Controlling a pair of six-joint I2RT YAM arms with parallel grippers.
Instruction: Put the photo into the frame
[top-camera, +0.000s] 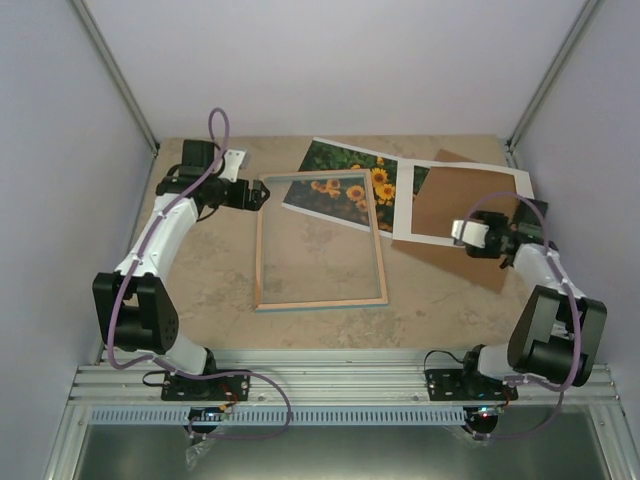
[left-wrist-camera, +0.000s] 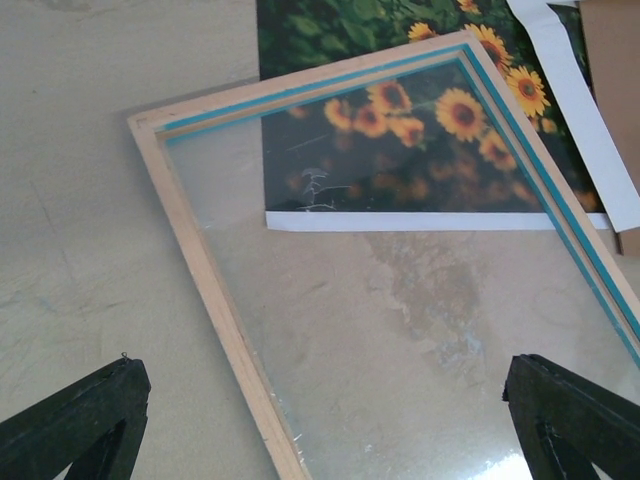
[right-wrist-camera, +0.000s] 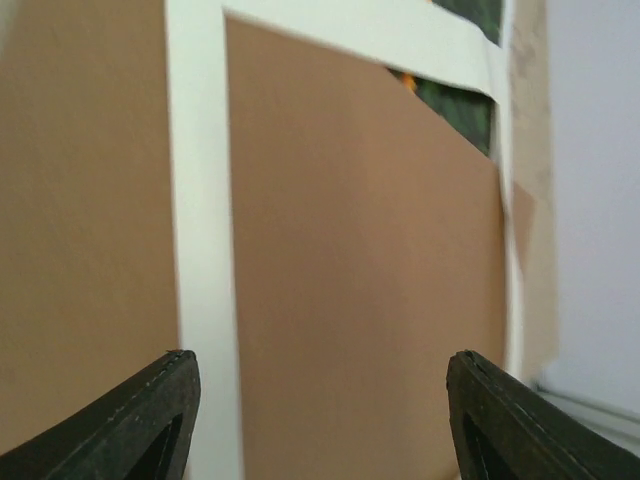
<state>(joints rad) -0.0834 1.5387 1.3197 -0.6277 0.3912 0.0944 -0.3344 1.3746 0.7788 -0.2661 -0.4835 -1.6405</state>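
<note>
Left gripper (top-camera: 258, 194) stands wide at one frame's (top-camera: 320, 303) far-left corner; one photo (top-camera: 335, 165) lies ahead, partly under that frame. From its wrist, two fingers (left-wrist-camera: 80, 410) straddle the pane. Right gripper (right-wrist-camera: 320, 370), jaws apart, hovers over one white mat (right-wrist-camera: 205, 250) and one brown board (right-wrist-camera: 350, 250).

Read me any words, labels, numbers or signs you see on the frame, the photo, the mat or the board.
No readable text anywhere.
The photo shows only flowers, with no caption.
The frame, white mat and brown board are blank.
The faint white marks on the glass look like scratches or smudges, not letters.
</note>
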